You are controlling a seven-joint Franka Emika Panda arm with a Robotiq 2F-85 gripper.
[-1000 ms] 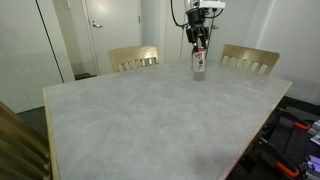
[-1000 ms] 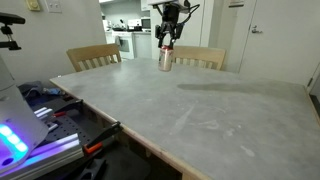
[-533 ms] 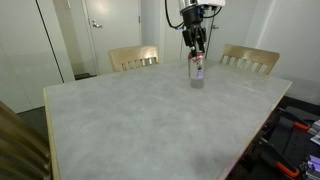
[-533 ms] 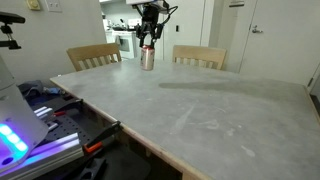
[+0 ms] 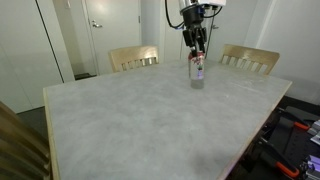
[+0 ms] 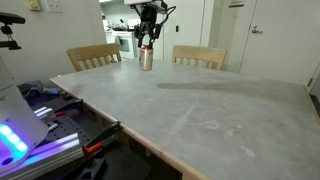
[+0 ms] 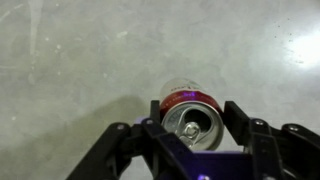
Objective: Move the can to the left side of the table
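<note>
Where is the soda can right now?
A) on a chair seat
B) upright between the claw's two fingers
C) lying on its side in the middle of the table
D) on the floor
B: in the wrist view the can shows its silver top facing up, with the claw closed against its two sides.

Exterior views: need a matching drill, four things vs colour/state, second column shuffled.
1. can
2. gripper
3. table
4. chairs

a. light wood, beyond the far edge
b. pale grey mottled top
c. fingers on either side of the can
d. red and white label, silver top

Pairs: 1-d, 2-c, 3-b, 4-a.
</note>
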